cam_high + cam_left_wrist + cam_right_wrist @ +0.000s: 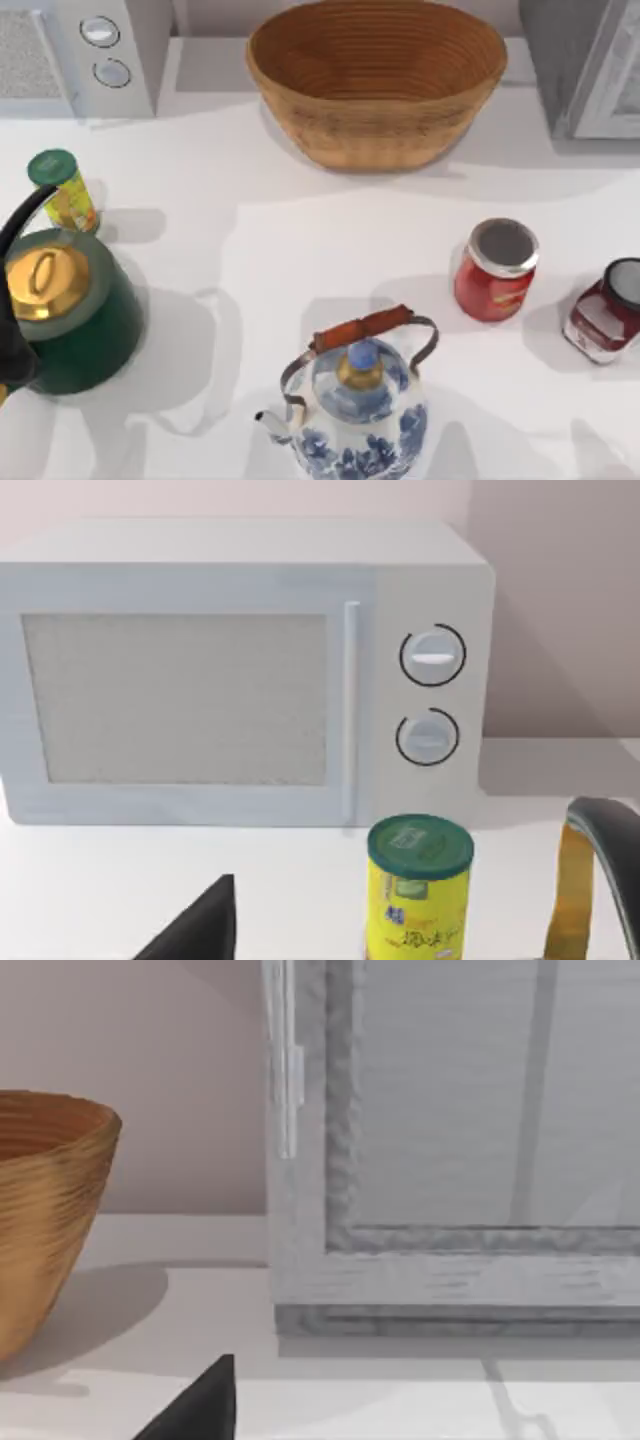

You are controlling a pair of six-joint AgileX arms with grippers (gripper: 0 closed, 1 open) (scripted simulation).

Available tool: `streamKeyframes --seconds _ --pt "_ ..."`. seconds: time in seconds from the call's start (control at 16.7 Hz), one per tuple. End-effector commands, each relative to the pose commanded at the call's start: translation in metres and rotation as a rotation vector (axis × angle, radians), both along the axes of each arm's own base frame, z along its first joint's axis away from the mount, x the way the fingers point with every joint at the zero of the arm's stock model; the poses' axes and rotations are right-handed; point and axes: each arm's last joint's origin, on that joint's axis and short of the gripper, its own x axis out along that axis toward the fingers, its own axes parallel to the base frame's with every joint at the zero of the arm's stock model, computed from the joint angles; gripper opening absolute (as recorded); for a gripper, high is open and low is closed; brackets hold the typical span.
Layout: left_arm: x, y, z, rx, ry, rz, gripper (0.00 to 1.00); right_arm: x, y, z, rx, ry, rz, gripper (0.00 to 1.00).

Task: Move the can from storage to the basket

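Observation:
The can is out of view. The storage (590, 70) is a grey cabinet at the table's back right. In the right wrist view its pale-framed door (450, 1140) faces the camera and looks shut. The wicker basket (376, 80) stands at the back middle, wide and with nothing inside; its side (50, 1210) appears beside the storage. A dark tip of my right gripper (200, 1410) pokes in at the frame's lower edge, short of the storage. A matching dark tip of my left gripper (200, 930) points toward the microwave.
A white microwave (80, 55) with two knobs sits at the back left. In front of it are a yellow tin with a green lid (62, 190) and a green kettle (65, 310). A blue-and-white teapot (358, 400) stands front centre, with a red jar (496, 270) and a darker jar (608, 310) at the right.

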Motion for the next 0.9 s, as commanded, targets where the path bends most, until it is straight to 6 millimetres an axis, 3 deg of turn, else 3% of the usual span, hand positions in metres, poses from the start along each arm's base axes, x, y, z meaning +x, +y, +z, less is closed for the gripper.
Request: streamKeyframes --seconds 0.18,0.36,0.66,0.9 --pt "0.0 0.0 0.0 0.0 0.0 0.0 1.0 0.0 0.0 0.003 0.0 -0.001 0.001 1.0" --pt "0.0 0.0 0.0 0.0 0.0 0.0 1.0 -0.001 0.002 0.028 0.0 -0.003 0.008 1.0" --pt "0.0 0.0 0.0 0.0 0.0 0.0 1.0 0.009 0.006 0.114 -0.002 0.004 0.008 1.0" --pt "0.0 0.0 0.0 0.0 0.0 0.0 1.0 0.037 0.013 0.198 -0.006 0.019 0.002 1.0"
